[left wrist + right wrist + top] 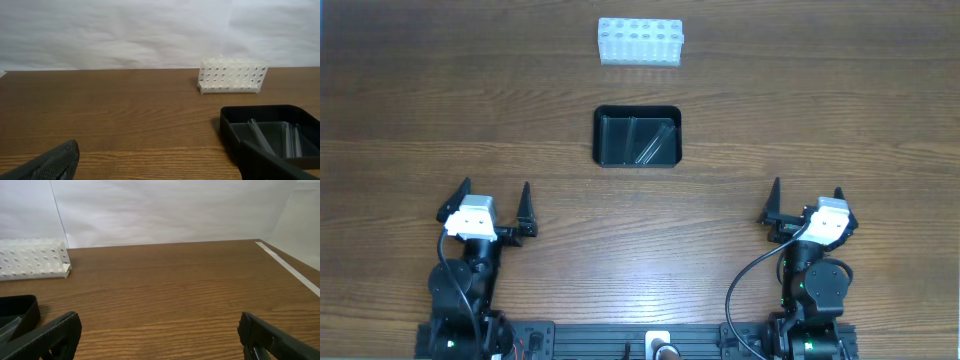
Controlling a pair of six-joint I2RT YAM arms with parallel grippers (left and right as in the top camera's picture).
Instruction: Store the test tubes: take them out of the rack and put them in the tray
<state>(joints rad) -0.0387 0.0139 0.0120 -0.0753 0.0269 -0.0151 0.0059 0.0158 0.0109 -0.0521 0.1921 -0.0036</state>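
Claws on both arms are spread wide and hold nothing: the left claw (496,190) sits well above the counter (440,100) just ahead of its base, and the right claw (808,190) does likewise on its own side, both well apart from the work. The black tray (600,136) lies farther out, midway between them, with several clear test tubes (650,142) lying flat on its floor. Beyond it the white rack (640,42) stands upright toward the counter's far side. Its holes look empty from above and from the left wrist view, though glass this clear against white could hide, so I cannot tell for sure. If a tube is left, the trouble I would expect is this: the rack looks light, and a pull that is not straight up could drag or tip it. Either arm must also reach over the tray to get there, and a low pass could nudge it or strike the tubes inside. A tube dropped from height onto the others might crack or bounce out.
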